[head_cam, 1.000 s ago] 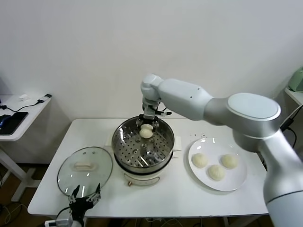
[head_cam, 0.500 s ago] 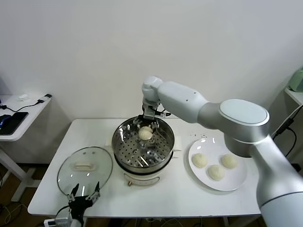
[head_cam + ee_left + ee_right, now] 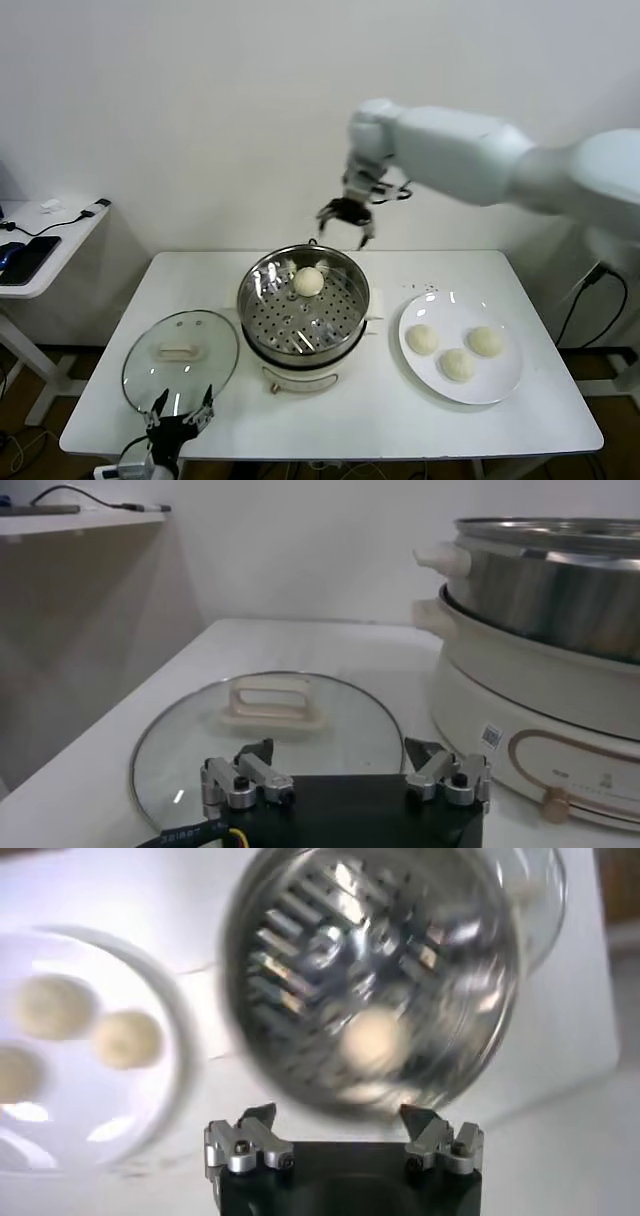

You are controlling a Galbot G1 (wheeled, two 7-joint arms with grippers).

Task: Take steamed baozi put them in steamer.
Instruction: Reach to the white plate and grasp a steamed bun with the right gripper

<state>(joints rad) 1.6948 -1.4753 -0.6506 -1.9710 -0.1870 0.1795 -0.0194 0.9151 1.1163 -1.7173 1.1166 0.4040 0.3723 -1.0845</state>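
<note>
One steamed baozi (image 3: 308, 281) lies on the perforated tray inside the shiny steamer (image 3: 262, 322) at the table's middle; it also shows as a pale blur (image 3: 372, 1040) in the right wrist view. Three more baozi (image 3: 421, 338) (image 3: 485, 341) (image 3: 458, 364) rest on the white plate (image 3: 506, 381) to the right. My right gripper (image 3: 346, 225) hangs open and empty above the steamer's far rim, well clear of the bun. My left gripper (image 3: 179, 416) sits open and idle at the table's front left edge, by the glass lid.
A glass lid (image 3: 180, 358) with a cream handle lies flat on the table left of the steamer. A side desk (image 3: 40, 250) with cables stands at far left. The wall runs close behind the table.
The right gripper opened and let go of the baozi in the steamer, then rose up and to the right, away from the pot. The left arm stayed put.
</note>
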